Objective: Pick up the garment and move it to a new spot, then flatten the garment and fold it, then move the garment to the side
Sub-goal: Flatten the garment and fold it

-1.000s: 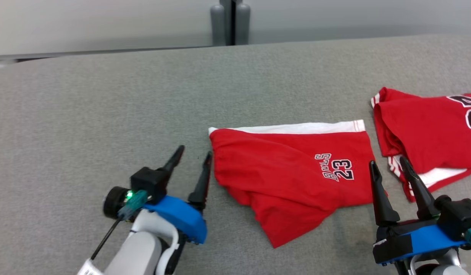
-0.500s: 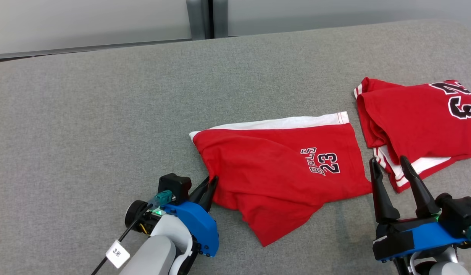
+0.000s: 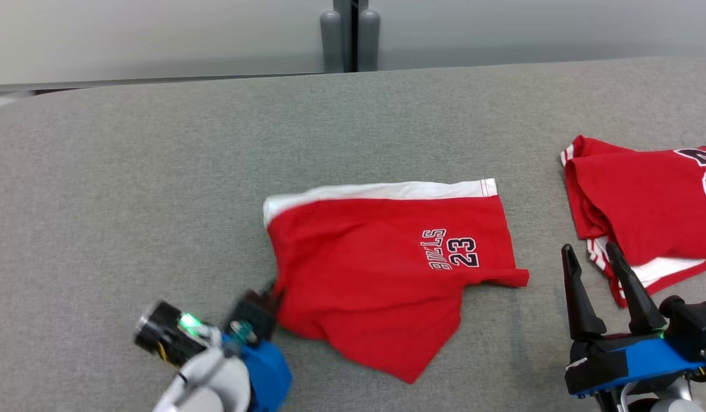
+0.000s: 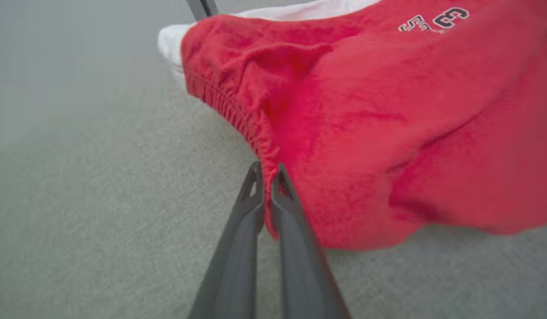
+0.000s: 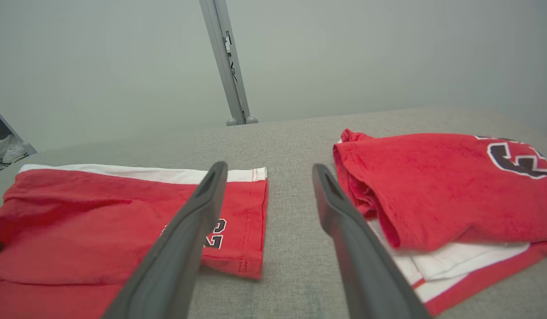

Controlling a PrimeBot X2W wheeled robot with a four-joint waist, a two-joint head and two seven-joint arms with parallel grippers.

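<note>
Left claw [image 4: 267,170] pinching red shorts [image 4: 366,110], seemingly waistband [image 4: 236,118]

- left gripper [image 4: 267,173] low at the head view's lower left; fingers pressed together, pinching the red shorts [image 4: 388,110] at their edge
- right gripper [image 3: 589,252] at lower right; fingers spread apart, pointing up the view

The garment [image 3: 381,269] lies on the tabletop [image 3: 158,171] near its middle. A second garment [image 3: 639,200] lies to its right, apart from it. The left hand [image 4: 267,173] sits at the garment's near left edge, pinched on that edge. The right hand [image 3: 589,247] stands before the gap between the two garments. A post [image 3: 350,34] rises behind the tabletop's far edge.
</note>
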